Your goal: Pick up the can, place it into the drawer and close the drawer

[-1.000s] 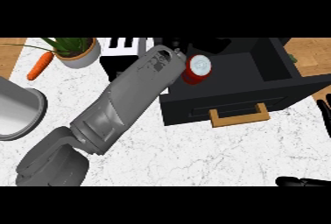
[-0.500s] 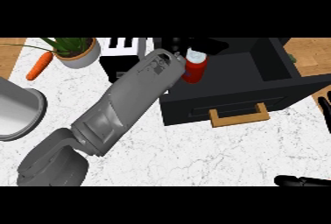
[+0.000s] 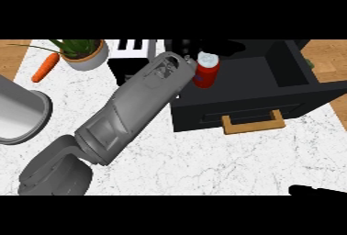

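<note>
One red can (image 3: 206, 73) with a white top stands in the left part of the open black drawer (image 3: 271, 87), let go by the left hand (image 3: 186, 62), whose open black fingers are just behind it, mostly hidden behind the grey forearm (image 3: 136, 110). The drawer's wooden handle (image 3: 252, 123) faces the marbled tabletop (image 3: 203, 160). Only a dark tip of the right hand (image 3: 317, 191) shows at the lower right edge; I cannot tell its state. A carrot (image 3: 45, 67), a potted plant (image 3: 84, 51) and a metal pot (image 3: 20, 114) sit to the left.
</note>
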### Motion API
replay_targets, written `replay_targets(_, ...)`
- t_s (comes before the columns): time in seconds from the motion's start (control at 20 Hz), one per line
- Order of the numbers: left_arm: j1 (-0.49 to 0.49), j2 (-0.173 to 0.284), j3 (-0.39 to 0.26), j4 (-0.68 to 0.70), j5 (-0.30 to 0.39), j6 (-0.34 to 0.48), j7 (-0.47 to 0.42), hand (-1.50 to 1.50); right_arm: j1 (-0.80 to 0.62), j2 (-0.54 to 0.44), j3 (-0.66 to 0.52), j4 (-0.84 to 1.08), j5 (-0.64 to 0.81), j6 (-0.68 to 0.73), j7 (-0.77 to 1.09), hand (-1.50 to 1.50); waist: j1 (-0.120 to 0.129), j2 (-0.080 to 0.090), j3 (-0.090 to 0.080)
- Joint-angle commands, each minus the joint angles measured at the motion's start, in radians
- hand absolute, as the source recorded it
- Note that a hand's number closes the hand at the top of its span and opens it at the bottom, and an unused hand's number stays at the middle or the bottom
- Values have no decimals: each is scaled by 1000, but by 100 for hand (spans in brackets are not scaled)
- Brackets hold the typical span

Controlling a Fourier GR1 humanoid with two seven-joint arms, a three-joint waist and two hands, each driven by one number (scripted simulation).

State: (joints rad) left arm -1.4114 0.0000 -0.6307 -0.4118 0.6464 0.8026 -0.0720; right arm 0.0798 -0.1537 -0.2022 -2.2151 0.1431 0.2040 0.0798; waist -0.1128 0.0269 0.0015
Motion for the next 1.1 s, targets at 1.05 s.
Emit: replay_targets(1.05,-35,50,32,-87,33,12,38,-150,-165,-82,343,406,897,-215,-75,-150,127,-28,-1)
